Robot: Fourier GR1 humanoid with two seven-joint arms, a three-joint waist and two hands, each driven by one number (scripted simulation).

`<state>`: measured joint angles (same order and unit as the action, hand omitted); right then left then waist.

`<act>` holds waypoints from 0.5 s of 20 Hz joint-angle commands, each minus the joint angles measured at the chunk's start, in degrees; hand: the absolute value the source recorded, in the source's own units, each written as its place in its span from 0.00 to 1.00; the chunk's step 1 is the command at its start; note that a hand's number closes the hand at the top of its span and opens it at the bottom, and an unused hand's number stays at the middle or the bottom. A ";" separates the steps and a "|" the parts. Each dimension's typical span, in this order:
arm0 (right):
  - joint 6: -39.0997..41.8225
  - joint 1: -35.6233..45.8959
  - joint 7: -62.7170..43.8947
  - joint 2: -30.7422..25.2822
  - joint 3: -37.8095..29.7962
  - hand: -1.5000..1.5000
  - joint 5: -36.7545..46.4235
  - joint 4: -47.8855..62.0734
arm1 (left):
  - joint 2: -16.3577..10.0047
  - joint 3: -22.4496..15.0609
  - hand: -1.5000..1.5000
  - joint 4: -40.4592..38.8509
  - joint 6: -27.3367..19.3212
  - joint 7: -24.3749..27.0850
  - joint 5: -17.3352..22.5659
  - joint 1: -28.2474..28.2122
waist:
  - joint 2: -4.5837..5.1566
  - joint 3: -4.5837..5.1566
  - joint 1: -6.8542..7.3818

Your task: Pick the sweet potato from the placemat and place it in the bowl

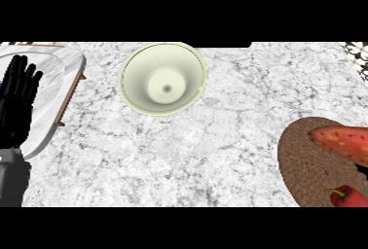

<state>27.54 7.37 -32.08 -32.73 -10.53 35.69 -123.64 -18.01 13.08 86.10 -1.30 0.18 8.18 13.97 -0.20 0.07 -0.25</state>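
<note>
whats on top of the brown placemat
A red pepper lies on the placemat; a sweet potato is held above it in my right hand. Both are cut off at the view's edge, so their far ends are unseen, and they cover the part beneath them.

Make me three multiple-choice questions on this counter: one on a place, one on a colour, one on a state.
1. The sweet potato is: A in a pan; B held over the placemat; C on a chopping board.
2. The placemat is: A blue; B brown; C white.
3. The bowl is: A empty; B overturned; C holding an apple.
Answers: 1 B, my right hand holds it over the placemat at the right. 2 B, its surface shows brown. 3 A, only its pale inside shows.
</note>
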 commanded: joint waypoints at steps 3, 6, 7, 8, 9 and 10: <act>2.34 15.09 -9.41 4.94 1.36 1.00 -8.28 -2.21 | 2.83 -2.34 0.50 -1.72 -0.86 2.54 -1.92 0.21 | 0.25 0.05 0.88; 2.32 20.95 -19.00 10.06 7.13 1.00 -9.80 -5.65 | 0.72 -1.08 0.50 0.56 0.76 -0.72 0.13 0.65 | 0.09 0.06 1.16; 2.52 26.85 -20.68 9.61 6.90 1.00 -10.63 -1.01 | -0.97 0.89 0.50 -2.26 2.11 0.91 0.96 1.25 | 0.25 0.10 1.41; 4.27 31.34 -24.41 10.15 7.43 1.00 -13.27 -0.58 | 0.19 -0.43 0.50 -1.69 1.27 -0.19 0.45 1.95 | 0.14 0.15 1.44; 1.82 32.30 -25.30 12.58 10.58 1.00 -10.40 1.06 | 1.26 -1.49 0.50 0.82 0.23 -0.47 -0.54 0.40 | 0.14 0.06 1.53; 1.11 33.81 -26.90 14.51 12.53 1.00 -9.76 2.39 | 0.81 -0.61 0.50 0.72 0.54 -0.07 -0.06 -0.02 | 0.14 0.05 1.46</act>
<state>29.07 32.02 -50.19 -22.94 -3.52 26.00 -124.42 -17.47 12.53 85.87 -0.49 0.30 8.27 14.37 -0.09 0.15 0.95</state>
